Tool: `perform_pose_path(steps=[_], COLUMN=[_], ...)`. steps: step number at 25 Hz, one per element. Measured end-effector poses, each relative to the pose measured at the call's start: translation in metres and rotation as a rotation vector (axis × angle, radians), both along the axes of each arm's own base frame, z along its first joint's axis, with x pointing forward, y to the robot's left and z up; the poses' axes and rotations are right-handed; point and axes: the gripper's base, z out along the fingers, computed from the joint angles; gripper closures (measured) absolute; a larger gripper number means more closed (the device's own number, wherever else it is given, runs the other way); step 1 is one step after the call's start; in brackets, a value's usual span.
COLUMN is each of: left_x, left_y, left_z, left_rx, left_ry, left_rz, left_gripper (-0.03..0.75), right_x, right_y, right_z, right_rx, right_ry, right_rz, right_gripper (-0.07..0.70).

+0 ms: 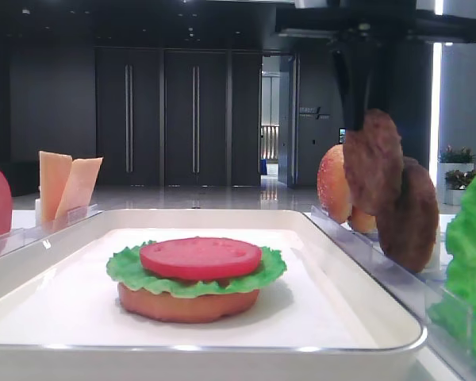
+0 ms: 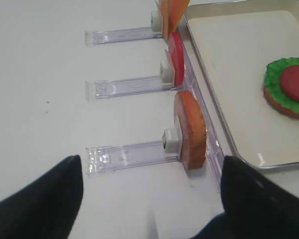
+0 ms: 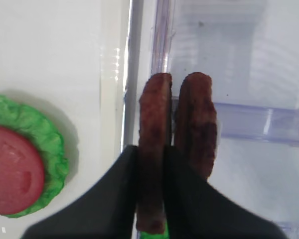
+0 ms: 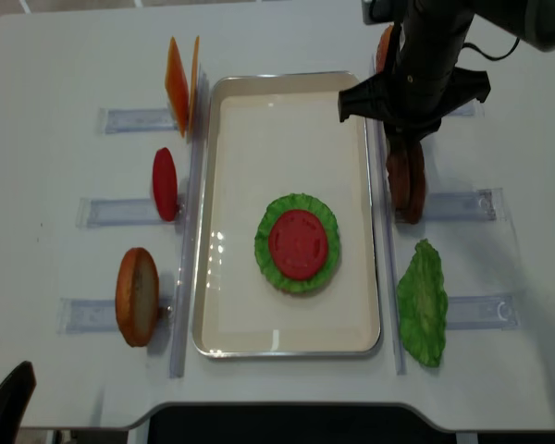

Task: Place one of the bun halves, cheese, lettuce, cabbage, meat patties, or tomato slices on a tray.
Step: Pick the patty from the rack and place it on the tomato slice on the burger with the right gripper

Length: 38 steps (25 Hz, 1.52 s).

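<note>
The right gripper [image 3: 150, 199] pinches one of two upright meat patties [image 3: 153, 149]; left of it the tray [image 3: 109, 99] holds the stacked tomato slice [image 3: 12, 177].

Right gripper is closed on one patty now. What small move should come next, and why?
Probably lift straight up. The right gripper is shut on the left meat patty, whose neighbour stands close beside it in the rack, so rising first should free it before crossing to the tray.
</note>
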Motion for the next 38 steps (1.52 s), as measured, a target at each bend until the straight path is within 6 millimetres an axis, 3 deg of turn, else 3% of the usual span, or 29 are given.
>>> perform_pose_path(steps=[8,12,26,38], left_x=[0.0,0.0,0.0,0.0], left_y=[0.0,0.0,0.0,0.0], left_z=[0.0,0.0,0.0,0.0], left_rx=[0.0,0.0,-0.001,-0.001], left_ry=[0.0,0.0,0.0,0.0], left_rz=[0.0,0.0,-0.001,-0.001], left_gripper=[0.055,0.055,0.055,0.055], right_x=[-0.012,-0.028,-0.074,-0.078], right_y=[0.003,0.007,0.017,0.024], right_z=[0.04,0.047,0.001,-0.022], right_rx=[0.096,0.179,0.621,0.759], right_ry=[-0.069,-0.118,-0.144,-0.144], right_rz=[0.007,0.022,0.034,0.018], right_gripper=[0.521,0.521,0.521,0.521])
